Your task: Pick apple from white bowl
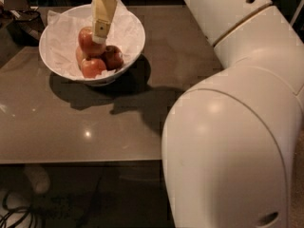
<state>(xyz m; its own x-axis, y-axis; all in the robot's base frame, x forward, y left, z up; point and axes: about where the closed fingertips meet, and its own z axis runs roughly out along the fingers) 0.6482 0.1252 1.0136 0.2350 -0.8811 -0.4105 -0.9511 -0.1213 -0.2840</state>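
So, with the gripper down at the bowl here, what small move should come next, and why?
Probably a short, straight descent onto the apple. The gripper hangs inside the rim of the white bowl, with its tip right at the apple's upper side. That apple sits highest among the smaller red apples, so coming in from above looks least likely to disturb them.

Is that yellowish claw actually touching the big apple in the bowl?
Cannot tell. In the camera view the gripper hangs over the white bowl, its tip overlapping the apple; one view shows neither contact nor gap.
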